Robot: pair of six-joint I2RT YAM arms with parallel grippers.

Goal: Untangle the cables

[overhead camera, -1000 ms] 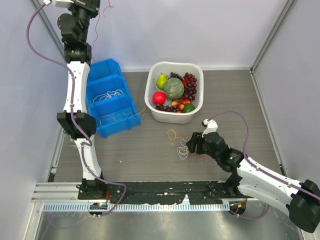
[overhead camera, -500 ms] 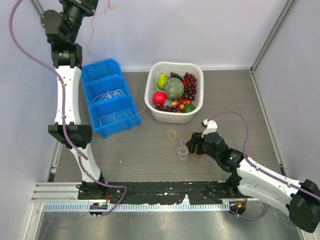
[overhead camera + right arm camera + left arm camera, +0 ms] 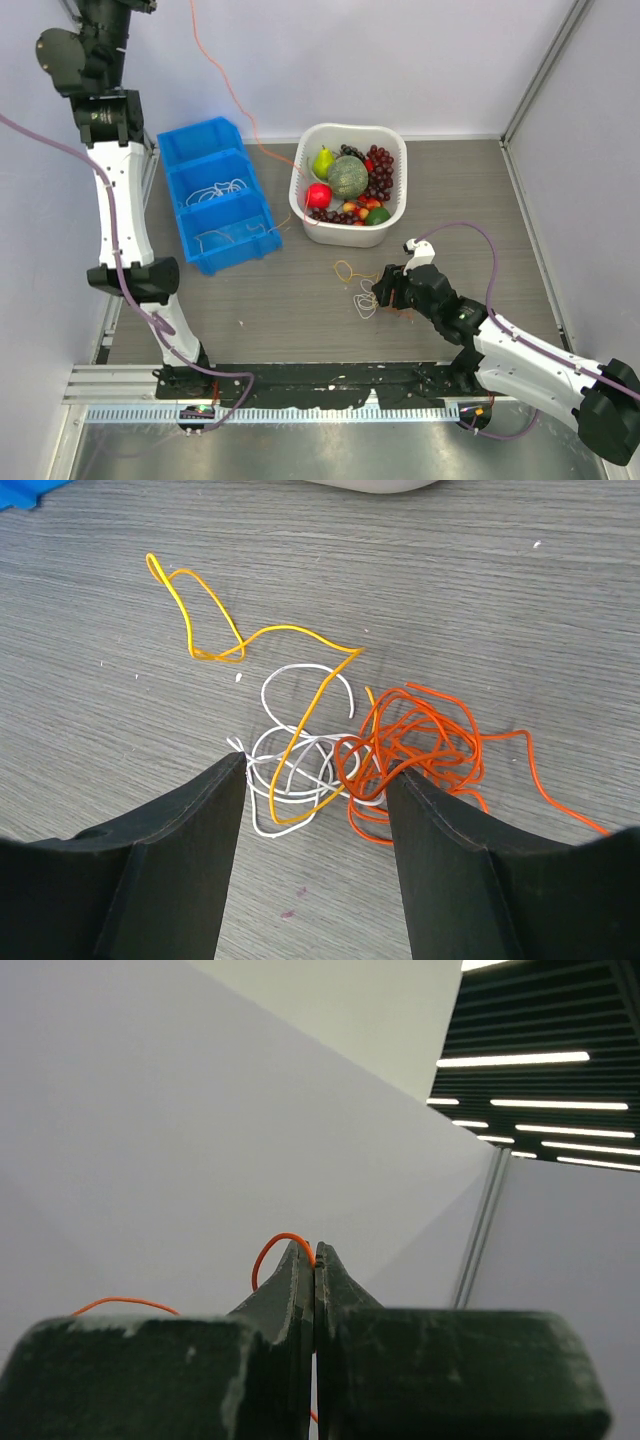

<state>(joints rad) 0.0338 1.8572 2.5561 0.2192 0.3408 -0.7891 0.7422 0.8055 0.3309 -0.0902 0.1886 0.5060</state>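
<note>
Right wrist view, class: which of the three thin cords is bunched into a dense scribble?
The orange-red thin cord, piled in many tight overlapping turns; the white cord and the yellow-orange cord lie in only a few wide loops.

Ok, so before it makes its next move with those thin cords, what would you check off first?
1. Left gripper clamped on the thin orange-red cord: ok.
2. Right gripper open above the pile on the grey wooden table: ok.
3. Orange-red bundle free of the thin white cord: not ok, they overlap.
4. Thin yellow-orange cord clear of the white loops: not ok, it crosses them.
5. Lifted strand clear of the white plastic fruit basket: cannot tell; in the top view it runs across the rim.
</note>
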